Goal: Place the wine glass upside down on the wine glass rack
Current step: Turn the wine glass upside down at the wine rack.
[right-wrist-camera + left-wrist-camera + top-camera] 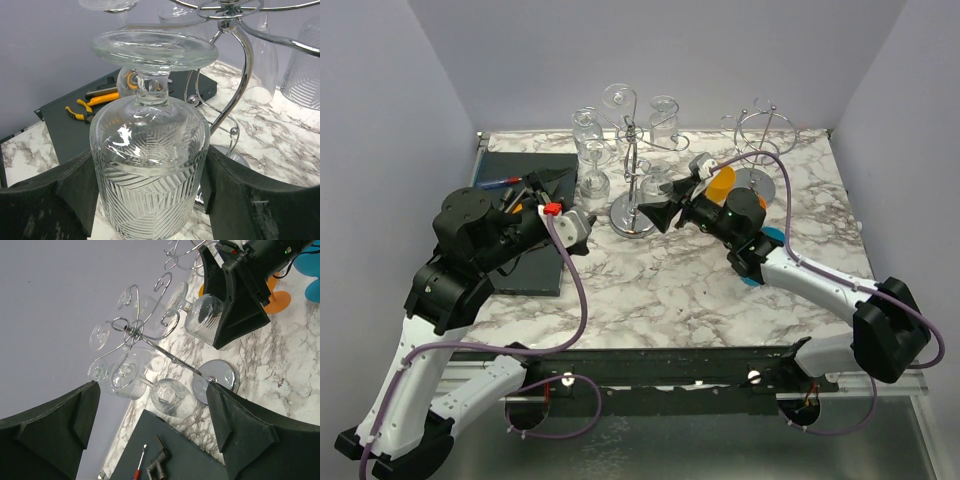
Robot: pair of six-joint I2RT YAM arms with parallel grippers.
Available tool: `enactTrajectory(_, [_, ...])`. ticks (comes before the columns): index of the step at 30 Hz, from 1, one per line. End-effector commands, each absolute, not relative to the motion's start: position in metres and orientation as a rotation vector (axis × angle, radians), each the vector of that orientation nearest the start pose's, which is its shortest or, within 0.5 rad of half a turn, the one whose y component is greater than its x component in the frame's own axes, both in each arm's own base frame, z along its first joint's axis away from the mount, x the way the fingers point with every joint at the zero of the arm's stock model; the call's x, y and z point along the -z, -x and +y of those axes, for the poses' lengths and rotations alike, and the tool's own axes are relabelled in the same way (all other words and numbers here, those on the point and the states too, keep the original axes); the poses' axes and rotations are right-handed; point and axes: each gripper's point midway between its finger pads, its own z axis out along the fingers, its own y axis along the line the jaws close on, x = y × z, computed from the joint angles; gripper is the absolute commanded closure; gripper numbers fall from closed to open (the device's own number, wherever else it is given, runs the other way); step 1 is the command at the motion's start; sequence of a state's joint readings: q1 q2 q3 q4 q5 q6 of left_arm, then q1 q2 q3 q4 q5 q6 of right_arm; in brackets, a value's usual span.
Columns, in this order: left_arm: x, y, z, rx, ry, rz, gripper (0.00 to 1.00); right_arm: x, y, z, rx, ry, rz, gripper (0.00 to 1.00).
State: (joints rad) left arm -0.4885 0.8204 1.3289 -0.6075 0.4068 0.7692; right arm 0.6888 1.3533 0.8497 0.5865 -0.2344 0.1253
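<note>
At the middle of the marble counter [670, 285], a chrome wine glass rack [634, 165], upright on its round base. On its curled arms, several clear glasses [127, 375], hung bowl-down. Just right of the rack's post, the right claw [655, 198], clamped on the ribbed bowl of the wine glass [150, 160]. Holds it inverted, foot uppermost, with dark fingers [227, 195] pressed to either side of the bowl. Close to the post and below the rack's upper arms, the glass's foot, near one curled arm; contact with it not clear.

On the left, the left claw [150, 389], jaws spread wide and gripping nothing. Points toward the rack from above a dark mat [525, 255]. On that mat, yellow-handled pliers [102, 98] and a red-handled screwdriver [141, 465]. Behind the right arm, an orange stemmed cup [276, 297], standing on the counter. At the rear right, a second wire rack [765, 135].
</note>
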Motion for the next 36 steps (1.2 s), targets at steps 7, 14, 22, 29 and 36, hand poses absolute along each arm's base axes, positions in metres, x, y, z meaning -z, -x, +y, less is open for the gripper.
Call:
enactTrajectory(7, [-0.416,-0.214,-0.16,0.135,-1.194,1.173,0.04,-0.336,-0.34,0.324,-0.817,0.602,1.233,0.71])
enactTrajectory(14, [-0.416,-0.213,-0.16,0.134,-1.195,1.171,0.05,-0.338,-0.351,0.336,-0.813,0.631,1.216,0.7])
enactTrajectory(22, [-0.414,-0.214,-0.159,0.127,-1.199,1.171,0.04,-0.338,-0.358,0.343,-0.818,0.644,1.208,0.7])
enactTrajectory(29, [-0.411,-0.214,-0.16,0.132,-1.203,1.177,0.05,-0.333,-0.359,0.349,-0.846,0.658,1.218,0.7])
enactTrajectory(36, [-0.414,-0.214,-0.16,0.13,-1.199,1.174,0.05,-0.33,-0.361,0.357,-0.863,0.684,1.229,0.68])
